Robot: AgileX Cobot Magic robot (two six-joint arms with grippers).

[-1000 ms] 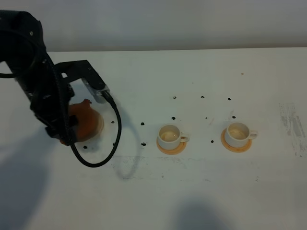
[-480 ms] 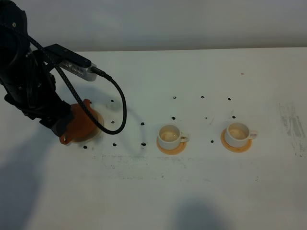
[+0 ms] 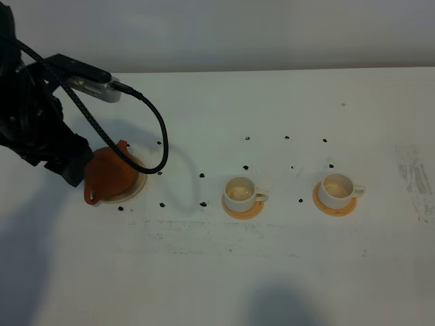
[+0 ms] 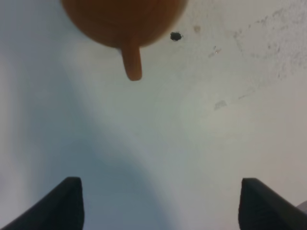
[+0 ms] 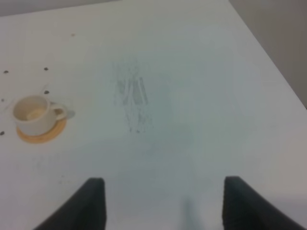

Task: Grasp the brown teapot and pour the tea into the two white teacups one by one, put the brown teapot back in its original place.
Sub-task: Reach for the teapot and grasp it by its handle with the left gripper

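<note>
White table (image 3: 272,285): flat matt top, faint smudges along its middle.
Black dots (image 3: 247,138): small, scattered across the table's middle band.
Grey scuff patch (image 3: 413,178): streaky, near the table's right edge.
Pale wall (image 3: 272,34): plain, beyond the table's far edge.

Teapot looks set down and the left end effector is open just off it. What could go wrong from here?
1. In the high view the black cable loops close beside the brown teapot. Moving the left arm could drag the cable across the pot and tip it.
2. The left end effector stands open, apart from the teapot but facing it. A forward drift may push the pot off the beige coaster.
</note>
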